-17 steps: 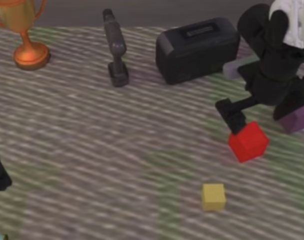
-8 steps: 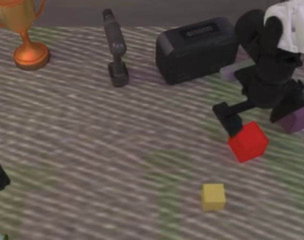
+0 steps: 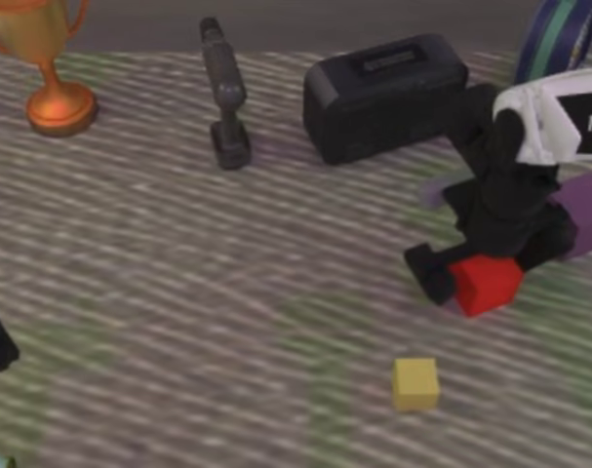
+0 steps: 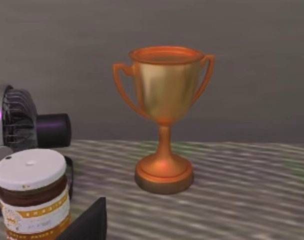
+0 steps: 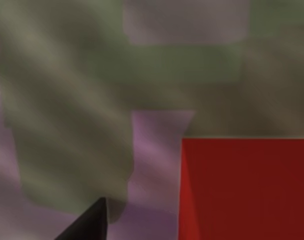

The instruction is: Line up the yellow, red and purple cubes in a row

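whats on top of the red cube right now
The right pincer straddles the red cube, one finger down its left side. The cube's far part is hidden under the arm. Whether the pincer grips it is unclear.

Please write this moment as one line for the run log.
right hand: open, straddling red cube | purple cube: behind the arm, right side | yellow cube: alone, nearer front | left hand: parked, left edge

The right tool (image 3: 481, 273) has dropped down around the red cube (image 3: 487, 284).
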`<state>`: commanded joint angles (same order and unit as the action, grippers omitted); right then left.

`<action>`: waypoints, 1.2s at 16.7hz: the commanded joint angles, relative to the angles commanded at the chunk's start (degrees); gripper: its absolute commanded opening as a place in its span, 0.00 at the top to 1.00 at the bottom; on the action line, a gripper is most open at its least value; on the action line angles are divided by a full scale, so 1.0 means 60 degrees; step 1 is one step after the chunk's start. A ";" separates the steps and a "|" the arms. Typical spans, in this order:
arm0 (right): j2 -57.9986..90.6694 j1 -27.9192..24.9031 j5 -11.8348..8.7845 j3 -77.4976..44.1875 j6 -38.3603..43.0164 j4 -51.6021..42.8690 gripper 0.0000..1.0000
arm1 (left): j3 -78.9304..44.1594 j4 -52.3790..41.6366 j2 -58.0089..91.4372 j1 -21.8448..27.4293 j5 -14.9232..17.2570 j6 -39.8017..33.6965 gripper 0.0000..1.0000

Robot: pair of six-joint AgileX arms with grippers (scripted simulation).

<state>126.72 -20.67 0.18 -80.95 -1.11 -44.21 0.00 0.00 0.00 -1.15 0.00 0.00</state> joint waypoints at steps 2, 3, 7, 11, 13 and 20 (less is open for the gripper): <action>0.0007 0.0000 0.0000 0.0007 0.0000 0.0011 0.00 | 0.0000 0.0000 0.0000 0.0000 0.0000 0.0000 0.00; 0.0007 0.0000 0.0000 0.0007 0.0000 0.0011 0.00 | 0.0000 0.0000 0.0000 0.0000 0.0000 0.0000 0.00; 0.0007 0.0000 0.0000 0.0007 0.0000 0.0011 0.23 | 0.0000 0.0000 0.0000 0.0000 0.0000 0.0000 0.00; 0.0007 0.0000 0.0000 0.0007 0.0000 0.0011 0.53 | 0.0000 0.0000 0.0000 0.0000 0.0000 0.0000 0.00; 0.0007 0.0000 0.0000 0.0007 0.0000 0.0011 0.68 | 0.0000 0.0000 0.0000 0.0000 0.0000 0.0000 0.00; 0.0007 0.0000 0.0000 0.0007 0.0000 0.0011 1.00 | 0.0000 0.0000 0.0000 0.0000 0.0000 0.0000 0.00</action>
<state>126.76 -20.67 0.18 -80.91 -1.11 -44.14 0.00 0.00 0.00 -1.15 0.00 0.00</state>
